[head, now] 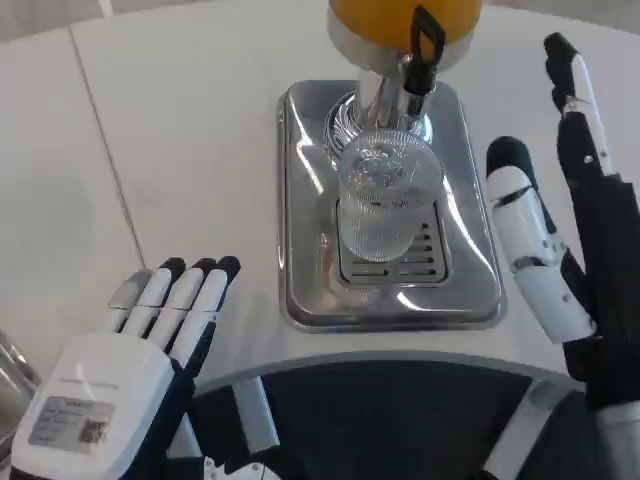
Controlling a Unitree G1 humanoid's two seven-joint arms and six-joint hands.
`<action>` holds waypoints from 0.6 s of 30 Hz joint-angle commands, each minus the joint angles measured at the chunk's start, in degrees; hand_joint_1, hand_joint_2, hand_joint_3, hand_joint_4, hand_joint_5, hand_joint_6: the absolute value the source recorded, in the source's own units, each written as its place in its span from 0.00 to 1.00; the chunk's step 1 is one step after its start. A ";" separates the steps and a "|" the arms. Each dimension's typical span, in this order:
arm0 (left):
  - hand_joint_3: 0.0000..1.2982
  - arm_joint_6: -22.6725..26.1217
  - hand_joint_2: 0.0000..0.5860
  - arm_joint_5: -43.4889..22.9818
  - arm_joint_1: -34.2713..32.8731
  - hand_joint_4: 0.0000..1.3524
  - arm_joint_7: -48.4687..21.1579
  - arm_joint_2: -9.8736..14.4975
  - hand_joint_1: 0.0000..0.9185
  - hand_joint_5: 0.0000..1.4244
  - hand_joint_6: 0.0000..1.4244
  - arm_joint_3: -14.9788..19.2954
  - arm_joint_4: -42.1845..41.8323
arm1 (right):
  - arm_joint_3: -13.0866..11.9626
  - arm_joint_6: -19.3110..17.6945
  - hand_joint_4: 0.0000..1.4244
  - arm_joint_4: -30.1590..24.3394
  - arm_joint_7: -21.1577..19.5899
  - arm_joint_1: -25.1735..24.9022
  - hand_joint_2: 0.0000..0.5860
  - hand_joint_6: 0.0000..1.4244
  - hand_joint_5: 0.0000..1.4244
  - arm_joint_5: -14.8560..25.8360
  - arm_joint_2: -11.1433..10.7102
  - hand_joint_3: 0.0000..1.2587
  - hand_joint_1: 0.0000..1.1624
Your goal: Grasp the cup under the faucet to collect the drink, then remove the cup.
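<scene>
Nearest to us, our left hand [120,375] is held flat above the white table [180,150], its fingers [185,295] straight, close together and holding nothing. Our right hand [560,230] stands upright on its edge, fingers extended and apart, also empty. Beyond the left fingertips and just inside the right fingers, the clear ribbed glass cup [385,200] stands upright on the slotted grate of the shiny steel drip tray [300,270]. Past the cup, the black-handled chrome faucet [420,55] hangs under the orange drink dispenser [375,15].
</scene>
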 commanded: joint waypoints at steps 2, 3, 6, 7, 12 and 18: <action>0.00 -0.06 0.05 -0.29 -0.75 0.00 -1.55 -0.46 0.03 0.00 0.03 -0.28 0.70 | 0.88 1.59 0.00 2.54 -1.16 -5.95 0.87 0.00 0.00 -1.74 1.70 0.00 0.03; 0.00 -0.04 0.05 -0.26 -0.87 0.00 -1.68 -0.50 0.03 0.00 0.04 -0.26 0.74 | 0.68 1.88 0.00 3.07 -1.21 -6.91 0.87 0.00 0.00 -1.84 1.61 0.00 0.03; 0.00 0.08 0.05 -0.22 -0.98 0.00 -1.84 -0.63 0.02 0.00 0.04 -0.13 0.97 | -0.53 2.97 0.00 5.16 -1.53 -9.94 0.87 0.00 0.00 -1.58 1.27 0.00 0.03; 0.00 0.12 0.05 -0.25 -0.97 0.00 -1.90 -0.67 0.02 0.00 0.04 -0.08 1.04 | -0.90 3.06 0.00 5.67 -1.72 -10.52 0.87 0.00 0.00 -1.57 1.04 0.00 0.03; 0.00 0.06 0.06 -0.41 -0.97 0.00 -2.02 -0.68 0.02 0.00 0.04 0.03 1.66 | -2.60 2.09 0.00 8.18 -2.91 -11.47 0.87 0.00 0.00 -1.30 -0.23 0.00 0.03; 0.00 -0.10 0.06 -0.47 -1.83 0.00 -2.32 -0.62 0.02 0.00 0.04 -0.34 2.34 | -3.18 1.69 0.00 11.73 -3.40 -16.08 0.87 0.00 0.00 -0.56 -0.46 0.00 0.03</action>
